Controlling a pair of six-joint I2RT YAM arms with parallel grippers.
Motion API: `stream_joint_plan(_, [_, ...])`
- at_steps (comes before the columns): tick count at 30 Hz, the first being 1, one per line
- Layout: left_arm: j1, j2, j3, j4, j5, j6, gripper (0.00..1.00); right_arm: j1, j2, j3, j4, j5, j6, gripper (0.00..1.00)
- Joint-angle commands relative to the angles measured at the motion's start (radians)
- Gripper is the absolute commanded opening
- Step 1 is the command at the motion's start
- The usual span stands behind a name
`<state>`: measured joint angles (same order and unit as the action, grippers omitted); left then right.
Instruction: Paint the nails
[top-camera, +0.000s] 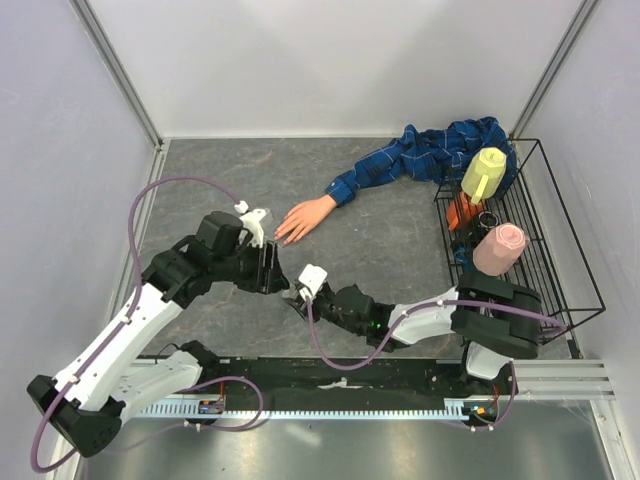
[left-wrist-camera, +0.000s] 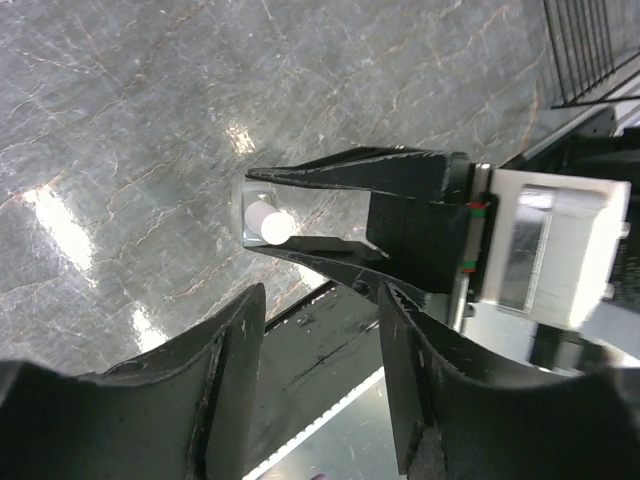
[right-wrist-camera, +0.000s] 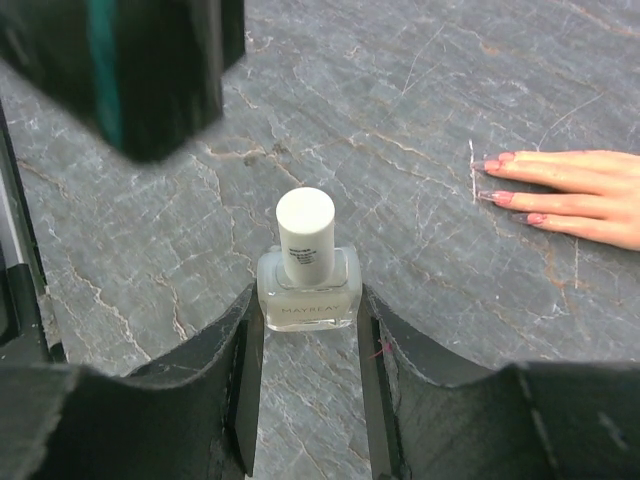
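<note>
Two arms meet low on the grey stone table (top-camera: 400, 250), a little left of its middle. The right gripper (right-wrist-camera: 307, 298) is clamped on a small clear polish bottle (right-wrist-camera: 306, 292), its fingers pressed against both flat sides of the glass. The bottle stands upright with its white cap (right-wrist-camera: 304, 232) on. The left gripper (left-wrist-camera: 320, 300) hangs just at eleven o'clock of the bottle, seen from the right wrist. Its fingers are spread apart with nothing between them, and it touches neither cap nor glass. Its own camera looks straight at the other tool pinching the bottle.

From overhead, the mannequin hand (top-camera: 303, 218) lies palm down on the table at about twelve o'clock of the two tools, near them but not touching. Its fingers point toward seven o'clock. The nails (right-wrist-camera: 492, 165) show best from the right wrist, at two o'clock of the bottle, where three of the fingertips look pink against the peach skin. The blue plaid sleeve (top-camera: 400, 165) runs off from the wrist toward two o'clock.

A black wire basket (top-camera: 585, 270) sits along the three o'clock edge of the table. It holds a pale yellow container (top-camera: 484, 172), a pink cup (top-camera: 498, 248) and something orange (top-camera: 462, 212) that I cannot make out.
</note>
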<state>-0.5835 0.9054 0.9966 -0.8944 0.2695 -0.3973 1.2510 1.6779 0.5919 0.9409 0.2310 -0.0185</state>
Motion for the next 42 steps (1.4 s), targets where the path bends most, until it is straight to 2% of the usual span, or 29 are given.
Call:
stream_joint_plan(1, [-0.041, 0.024, 0.008, 0.051, -0.029, 0.058, 0.57, -0.016, -0.079, -0.001, -0.05, -0.061, 0.015, 0.06])
stream_joint_plan(3, [-0.065, 0.033, 0.01, 0.054, -0.038, 0.063, 0.63, -0.022, -0.113, 0.0, -0.083, -0.064, 0.015, 0.06])
stream_joint_plan(7, [-0.105, 0.062, 0.01, 0.057, -0.065, 0.06, 0.65, -0.022, -0.159, 0.002, -0.122, -0.067, 0.015, 0.06])
stream_joint_plan(15, [-0.134, 0.073, 0.027, 0.075, -0.158, 0.045, 0.57, -0.024, -0.219, -0.004, -0.177, -0.081, 0.015, 0.06])
stream_joint_plan(25, [-0.162, 0.122, 0.028, 0.11, -0.104, 0.041, 0.54, -0.022, -0.247, -0.004, -0.208, -0.079, 0.015, 0.06])
stream_joint_plan(30, [-0.17, 0.138, 0.036, 0.114, -0.107, 0.04, 0.42, -0.022, -0.254, -0.004, -0.212, -0.07, 0.015, 0.06])
stream_joint_plan(33, [-0.176, 0.135, 0.037, 0.111, -0.115, 0.043, 0.21, -0.022, -0.265, 0.005, -0.243, -0.065, 0.015, 0.08])
stream_joint_plan(34, [-0.179, 0.13, 0.039, 0.107, -0.124, 0.044, 0.04, -0.022, -0.274, 0.014, -0.258, -0.053, 0.015, 0.14])
stream_joint_plan(36, [-0.179, 0.115, 0.054, 0.1, -0.124, 0.067, 0.02, -0.022, -0.294, 0.017, -0.313, -0.038, 0.044, 0.31])
stream_joint_plan(37, [-0.179, 0.107, 0.06, 0.094, -0.107, 0.083, 0.02, -0.022, -0.329, 0.016, -0.336, -0.039, 0.051, 0.49])
stream_joint_plan(40, [-0.179, 0.072, 0.089, 0.095, -0.034, 0.165, 0.02, -0.033, -0.409, 0.034, -0.5, -0.1, 0.069, 0.81])
stream_joint_plan(42, [-0.179, 0.05, 0.103, 0.095, 0.031, 0.205, 0.02, -0.064, -0.467, 0.048, -0.644, -0.22, 0.094, 0.86])
